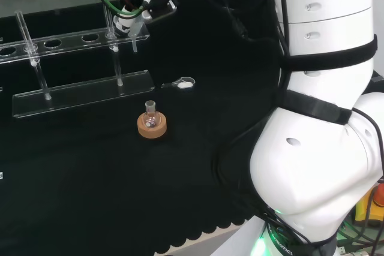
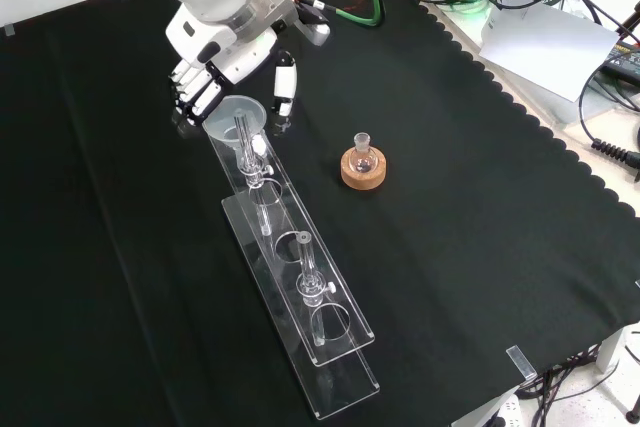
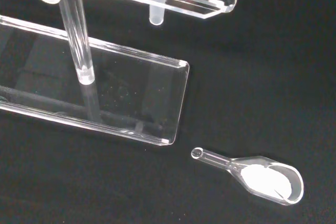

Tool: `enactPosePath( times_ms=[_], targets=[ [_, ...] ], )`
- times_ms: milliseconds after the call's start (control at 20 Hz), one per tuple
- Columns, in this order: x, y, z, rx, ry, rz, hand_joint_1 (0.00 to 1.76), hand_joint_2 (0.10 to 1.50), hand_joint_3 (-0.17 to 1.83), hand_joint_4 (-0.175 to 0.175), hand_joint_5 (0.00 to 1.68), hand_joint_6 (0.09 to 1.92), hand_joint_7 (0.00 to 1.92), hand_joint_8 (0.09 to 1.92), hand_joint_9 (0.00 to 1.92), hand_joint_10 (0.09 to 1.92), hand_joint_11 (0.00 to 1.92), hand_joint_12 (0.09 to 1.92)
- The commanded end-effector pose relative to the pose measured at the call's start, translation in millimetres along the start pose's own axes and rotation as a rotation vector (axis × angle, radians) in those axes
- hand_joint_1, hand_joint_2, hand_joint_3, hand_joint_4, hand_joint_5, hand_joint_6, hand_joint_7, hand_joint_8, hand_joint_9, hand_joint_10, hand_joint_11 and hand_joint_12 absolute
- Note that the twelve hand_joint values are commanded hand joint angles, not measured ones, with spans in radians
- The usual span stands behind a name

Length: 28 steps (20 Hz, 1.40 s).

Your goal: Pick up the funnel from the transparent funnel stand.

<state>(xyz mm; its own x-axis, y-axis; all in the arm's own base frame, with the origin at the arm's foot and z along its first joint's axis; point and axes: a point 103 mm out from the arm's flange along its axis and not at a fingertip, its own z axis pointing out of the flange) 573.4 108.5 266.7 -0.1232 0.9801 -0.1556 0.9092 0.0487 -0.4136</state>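
I'm seeing the hand [image 2: 215, 72] sitting at the far end of the transparent funnel stand [image 2: 300, 297] in the front view, up near the top left of the cloth. Its black and white fingers [image 2: 192, 92] are sitting just behind the funnel [image 2: 236, 112], thumb [image 2: 285, 82] hanging down on the other side, to the funnel's right. I'm not getting a clear look at contact: fingers are bracketing the funnel's rim, but whether they're actually closing on it I can't tell.

The funnel is still sitting in the stand's end hole, cone up, stem pointing down through the upper rail. In the wrist view I'm looking at that stem tip [image 3: 156, 18] poking below the rail, w/ a clear post [image 3: 76, 35] beside it and the stand's base plate [image 3: 131, 103] underneath.

In the head view the hand [image 1: 129, 10] is hovering over the stand's right end [image 1: 129, 34], green and black cables trailing above it.

Other items: a small round flask on a cork ring [image 2: 362, 169] is standing apart from the stand, to its right in the front view. A clear scoop w/ white powder [image 3: 262, 179] is lying on the black cloth [image 2: 480, 197] just beside the base plate's corner, not touching it.
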Motion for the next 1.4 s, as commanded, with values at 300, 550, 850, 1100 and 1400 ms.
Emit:
enactPosePath(
  times_ms=[300,550,850,1100,1400],
  targets=[
    [-4,7,6,0.023,0.001,-0.009,0.64,0.81,0.19,-0.081,0.17,0.09,0.00,0.68,0.18,0.87,0.14,1.51],
    [-2,9,8,0.031,-0.019,-0.008,0.64,0.80,0.22,-0.083,0.18,0.09,0.00,0.71,0.23,0.83,0.15,1.51],
    [1,7,1,-0.015,-0.146,0.018,0.71,0.76,0.37,-0.084,0.32,0.09,0.29,0.71,0.56,0.67,0.25,1.44],
    [7,-5,-21,-0.140,-0.302,0.062,0.81,0.75,0.53,-0.053,0.67,0.14,0.62,0.66,0.90,0.53,0.45,1.33],
    [3,-31,-66,-0.173,-0.363,0.078,0.86,0.75,0.59,-0.022,0.85,0.32,0.73,0.62,1.01,0.47,0.52,1.28]
  ],
)
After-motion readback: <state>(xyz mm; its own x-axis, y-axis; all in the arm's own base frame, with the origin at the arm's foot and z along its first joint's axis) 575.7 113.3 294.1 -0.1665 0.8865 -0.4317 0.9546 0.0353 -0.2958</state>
